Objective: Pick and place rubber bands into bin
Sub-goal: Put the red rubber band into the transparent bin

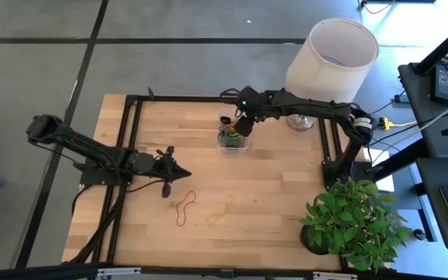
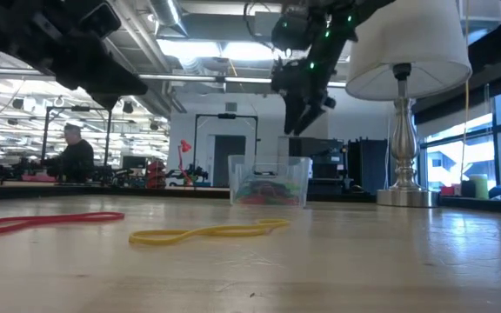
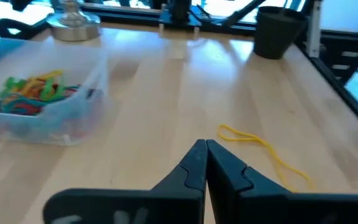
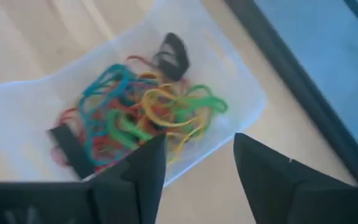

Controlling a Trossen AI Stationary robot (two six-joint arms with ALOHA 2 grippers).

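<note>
The right pincer hung with its jaws half open and empty, directly above the bin. Below it a tangle of rubber bands in green, blue, red and yellow filled the clear tub. Out from there, across the pale wooden tabletop, the left pincer waited pressed shut, holding nothing. Just in front of it lay a red band and, slightly farther, a yellow band. Beyond the bin stood a white lamp; a potted plant sat at the tabletop's corner. A workshop lay behind.
</note>
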